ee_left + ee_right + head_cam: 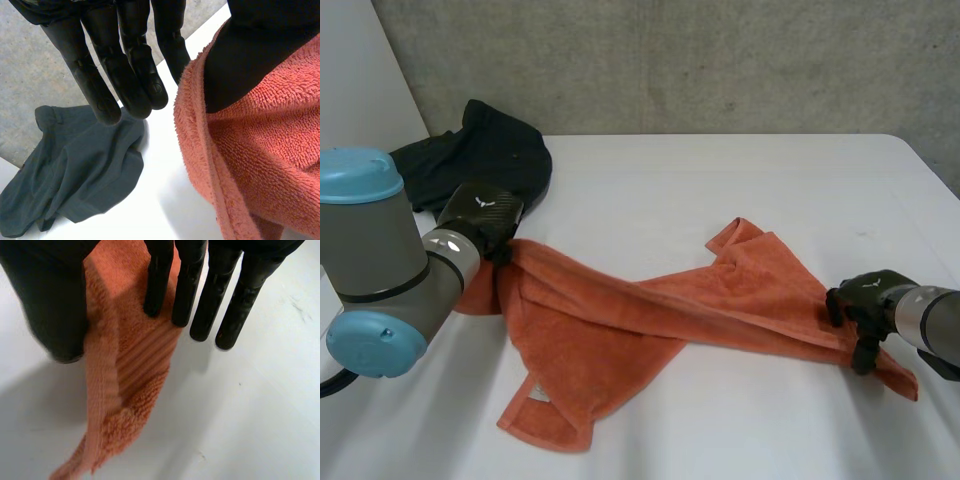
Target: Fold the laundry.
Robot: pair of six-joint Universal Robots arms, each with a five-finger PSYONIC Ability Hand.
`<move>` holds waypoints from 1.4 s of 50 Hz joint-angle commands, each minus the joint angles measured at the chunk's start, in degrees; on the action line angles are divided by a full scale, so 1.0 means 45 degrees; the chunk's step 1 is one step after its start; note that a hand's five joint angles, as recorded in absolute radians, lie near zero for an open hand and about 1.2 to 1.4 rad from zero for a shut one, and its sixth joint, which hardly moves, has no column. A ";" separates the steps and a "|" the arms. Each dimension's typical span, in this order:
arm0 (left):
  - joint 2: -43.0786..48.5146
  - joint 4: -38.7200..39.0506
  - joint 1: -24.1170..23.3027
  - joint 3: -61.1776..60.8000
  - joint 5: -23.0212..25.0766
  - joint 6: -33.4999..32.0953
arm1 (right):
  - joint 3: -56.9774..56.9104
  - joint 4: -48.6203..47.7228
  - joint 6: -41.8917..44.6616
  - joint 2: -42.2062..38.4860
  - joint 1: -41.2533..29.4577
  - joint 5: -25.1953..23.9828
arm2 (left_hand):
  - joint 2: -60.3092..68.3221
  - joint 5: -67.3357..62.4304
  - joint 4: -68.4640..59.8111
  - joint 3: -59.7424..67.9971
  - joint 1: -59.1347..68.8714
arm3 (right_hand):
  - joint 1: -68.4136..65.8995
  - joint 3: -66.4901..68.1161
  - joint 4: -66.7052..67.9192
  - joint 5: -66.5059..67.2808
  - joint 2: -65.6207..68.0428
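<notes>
The white table (pixel 740 180) lay under my arms. Across its near half stretched the orange towel (pixel 620 320), bunched and partly lifted between my hands. A dark garment (pixel 490 150) sat crumpled at the far left corner. My left hand (pixel 480 212) hooked the towel's left edge with its thumb, fingers straight. My right hand (pixel 865 295) pinched the right corner between thumb and straight fingers.

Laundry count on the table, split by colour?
orange towel: 1
dark garment: 1
Total: 2
</notes>
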State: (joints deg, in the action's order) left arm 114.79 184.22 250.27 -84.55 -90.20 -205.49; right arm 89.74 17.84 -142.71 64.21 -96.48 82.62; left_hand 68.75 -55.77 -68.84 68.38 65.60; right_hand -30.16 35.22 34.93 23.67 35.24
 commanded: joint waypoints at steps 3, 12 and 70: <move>-0.0079 -0.0040 -0.0050 0.0001 -0.0014 -0.0020 | 0.0195 -0.1074 0.0112 0.0066 -0.0025 0.0194 | 0.2500 -0.3162 -0.2481 0.2582 0.3199 | -1.1056 0.9931 0.9996 1.0277 0.9928; -0.1148 -0.0915 -0.0108 -0.0077 -0.0014 -0.0059 | -0.1248 -0.0178 0.2278 0.1411 0.0053 0.0370 | 0.2500 -0.3162 -0.2481 0.2582 0.3199 | -1.1076 0.9951 1.0016 1.0296 0.9948; 0.0370 0.9455 0.0106 0.2739 -0.0385 -0.1016 | -1.2410 -0.6723 -0.0376 -0.3411 -0.2154 0.1465 | 0.2500 -0.3162 -0.2481 0.2582 0.3199 | -1.1076 0.9951 1.0016 1.0296 0.9948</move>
State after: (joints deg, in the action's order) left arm 118.24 233.30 250.23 -62.33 -91.77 -211.71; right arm 25.03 -21.24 -143.42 47.54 -105.94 91.38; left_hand 68.82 -55.77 -68.86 68.52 65.58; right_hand -56.53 67.56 68.17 56.99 67.01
